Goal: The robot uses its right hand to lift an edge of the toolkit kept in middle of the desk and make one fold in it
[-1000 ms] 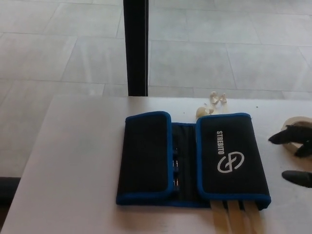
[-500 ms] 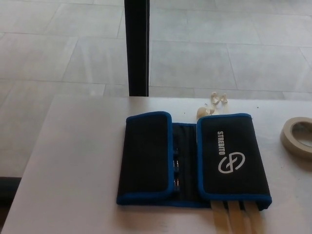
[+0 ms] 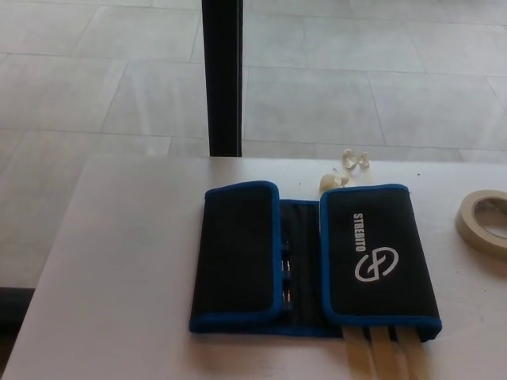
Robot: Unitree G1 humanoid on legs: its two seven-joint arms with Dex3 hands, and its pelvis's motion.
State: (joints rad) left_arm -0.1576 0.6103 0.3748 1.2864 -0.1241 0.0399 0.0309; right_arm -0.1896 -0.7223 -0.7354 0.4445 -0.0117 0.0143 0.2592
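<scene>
The white tabletop (image 3: 127, 261) carries the black toolkit (image 3: 313, 261) with blue edging at its centre, both side flaps folded inward. At three o'clock lies a tape roll (image 3: 483, 219). No robot hand is visible, so its state cannot be told.

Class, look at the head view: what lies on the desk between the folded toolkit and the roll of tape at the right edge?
Nothing: in the head view, bare white desk separates the toolkit from the roll of tape.

A black, blue-edged toolkit (image 3: 313, 260) lies on the desk (image 3: 127, 261), both flaps folded inward.
</scene>
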